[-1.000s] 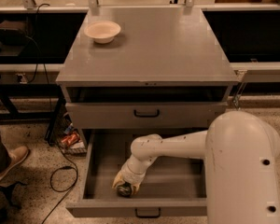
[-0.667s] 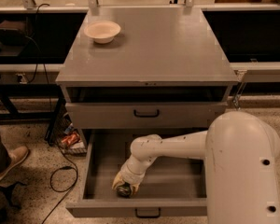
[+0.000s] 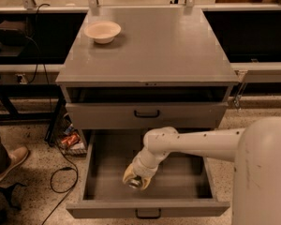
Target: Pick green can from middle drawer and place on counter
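Pincer (image 3: 136,178): down in the middle drawer (image 3: 178,184), over the green can (image 3: 134,183).
Green can: mostly hidden; only a silvery end showed.
Robot body (image 3: 267,172): cut off at right and bottom edges.

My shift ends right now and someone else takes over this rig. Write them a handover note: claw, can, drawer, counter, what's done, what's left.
Claw: down inside the open middle drawer, left of centre toward the front, apparently shut on the green can.
Can: in the claw, low in the drawer; only its silver end shows.
Counter: no can on it; a cream bowl sits at back left.
Done: drawer open, can reached and apparently gripped.
Left: lift the can out, set it on the counter, release.
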`<state>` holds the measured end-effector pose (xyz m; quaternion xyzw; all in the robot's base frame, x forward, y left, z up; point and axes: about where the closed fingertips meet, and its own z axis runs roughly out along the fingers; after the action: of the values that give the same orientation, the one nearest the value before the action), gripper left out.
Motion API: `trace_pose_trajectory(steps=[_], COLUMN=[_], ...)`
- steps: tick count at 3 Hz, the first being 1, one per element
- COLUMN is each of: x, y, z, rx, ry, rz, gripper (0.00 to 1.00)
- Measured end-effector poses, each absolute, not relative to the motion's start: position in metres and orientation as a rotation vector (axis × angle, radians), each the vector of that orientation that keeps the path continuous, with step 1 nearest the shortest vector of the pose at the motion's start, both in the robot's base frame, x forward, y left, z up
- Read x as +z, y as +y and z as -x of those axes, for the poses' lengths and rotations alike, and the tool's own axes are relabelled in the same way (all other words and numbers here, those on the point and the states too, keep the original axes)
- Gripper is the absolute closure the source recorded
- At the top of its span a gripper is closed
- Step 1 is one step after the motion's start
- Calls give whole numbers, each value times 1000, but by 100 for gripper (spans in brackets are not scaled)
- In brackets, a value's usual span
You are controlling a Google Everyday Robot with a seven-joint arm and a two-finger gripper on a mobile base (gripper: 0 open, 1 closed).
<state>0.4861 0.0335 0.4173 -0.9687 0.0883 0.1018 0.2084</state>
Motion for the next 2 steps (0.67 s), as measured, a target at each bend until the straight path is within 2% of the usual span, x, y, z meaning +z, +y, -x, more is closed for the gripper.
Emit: trace_pose_trajectory(steps=[1, 2], x=[475, 475], y=[-11, -11], z=[-497, -497], rx=[191, 191], ry=[231, 231], rz=[2714, 2714], gripper=[100, 100])
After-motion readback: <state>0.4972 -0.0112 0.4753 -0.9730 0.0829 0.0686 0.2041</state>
